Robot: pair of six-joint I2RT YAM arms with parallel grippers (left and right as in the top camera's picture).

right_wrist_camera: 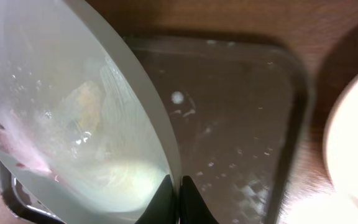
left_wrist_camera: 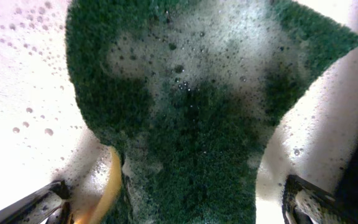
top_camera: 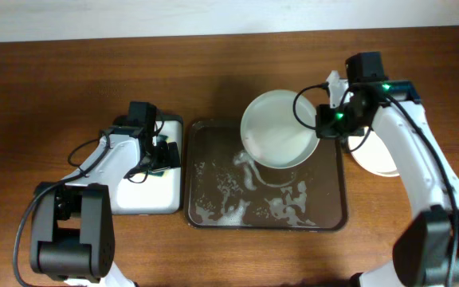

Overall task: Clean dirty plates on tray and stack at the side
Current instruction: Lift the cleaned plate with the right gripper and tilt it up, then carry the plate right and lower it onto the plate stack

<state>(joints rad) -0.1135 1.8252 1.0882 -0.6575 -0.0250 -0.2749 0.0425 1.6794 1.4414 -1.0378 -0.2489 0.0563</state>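
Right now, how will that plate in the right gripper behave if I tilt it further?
Likely slippery: the plate looks wet and soapy, and the right gripper pinches only its thin rim. Probably rigid, so it may swing or slide out, not bend, over the tray.

held plate (top_camera: pixel 280 129) over tray's (top_camera: pixel 213 209) far half, near half open

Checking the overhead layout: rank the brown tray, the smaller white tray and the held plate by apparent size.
1. Brown tray: clearly largest.
2. White tray and held plate: unsure. The left arm covers the tray, and the plate sits lifted nearer the camera in the right tool.
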